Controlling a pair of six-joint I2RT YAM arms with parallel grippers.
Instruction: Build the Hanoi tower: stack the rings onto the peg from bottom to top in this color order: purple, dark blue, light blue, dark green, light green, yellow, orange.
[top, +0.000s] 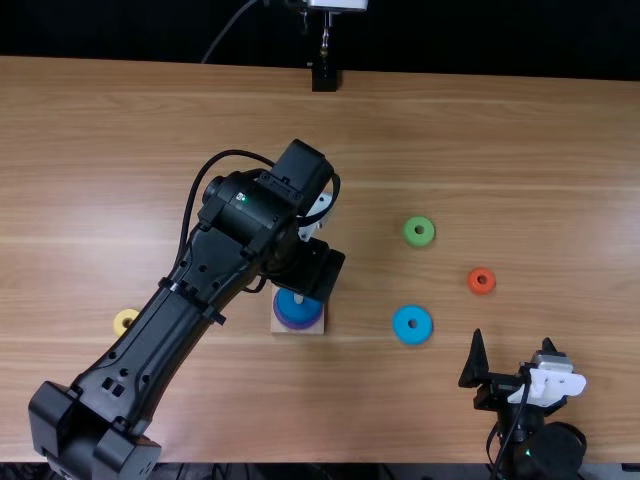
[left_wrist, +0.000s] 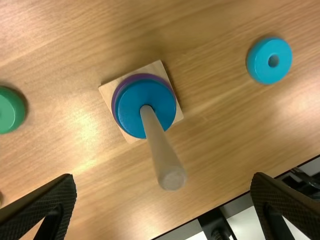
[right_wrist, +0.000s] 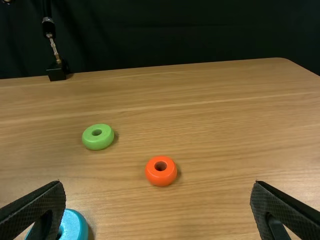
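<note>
In the top view, the square base (top: 277, 328) sits just below the frame's centre, the lower ring (left_wrist: 142, 76) lying on it, the upper ring (left_wrist: 131, 110) on that, and the peg (left_wrist: 162, 150) rising through the upper one. Right of the base lies one ring (top: 401, 325), a second ring (top: 411, 238) above it, a third ring (top: 472, 284) farther right. A fourth ring (top: 121, 315) lies at lower left, partly behind the left arm (top: 165, 335). The left wrist view shows a fifth ring (left_wrist: 9, 112) across the base from the first
</note>
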